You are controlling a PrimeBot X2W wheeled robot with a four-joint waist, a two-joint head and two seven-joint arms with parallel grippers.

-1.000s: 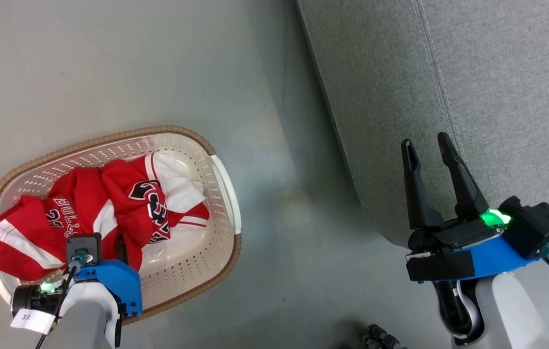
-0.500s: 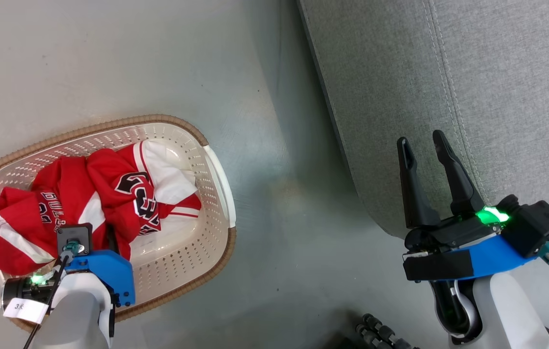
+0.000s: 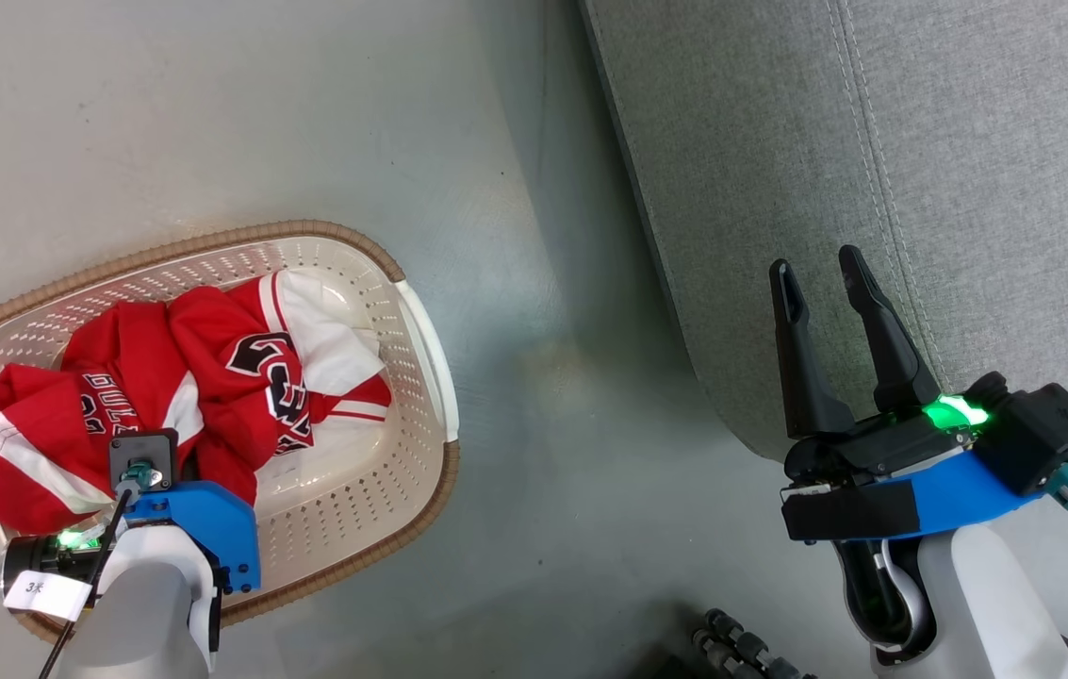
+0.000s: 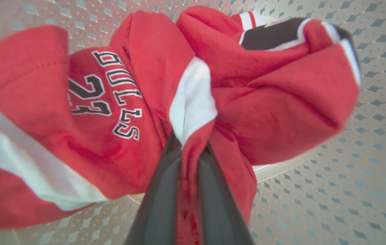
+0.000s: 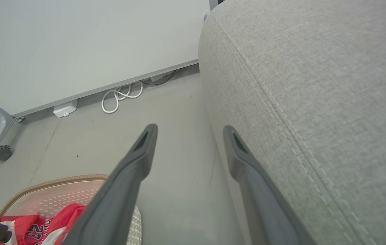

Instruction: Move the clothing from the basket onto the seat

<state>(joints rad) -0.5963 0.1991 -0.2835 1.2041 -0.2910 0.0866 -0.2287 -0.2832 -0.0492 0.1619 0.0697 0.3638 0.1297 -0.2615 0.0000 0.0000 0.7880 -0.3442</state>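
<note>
The left arm (image 3: pixel 149 618) is reaching down into the basket (image 3: pixel 213 238), with its blue wrist part hanging over the near side of it. In the left wrist view the left gripper (image 4: pixel 188 149) is pinching a fold of the clothing (image 4: pixel 267 98). Its two dark fingers (image 4: pixel 158 200) are standing close together with red cloth between them, just under a white panel.

The clothing is lying as a crumpled heap inside the basket, and one red and white part is hanging over the left rim. The basket is standing on the grey floor (image 3: pixel 213 113), well apart from the seat (image 3: pixel 920 141).

The right arm (image 3: pixel 977 604) is waiting at the lower right, beside the front edge of the seat. The right gripper (image 3: pixel 816 264) is pointing up the head view, with its fingers spread wide and nothing between them.
</note>
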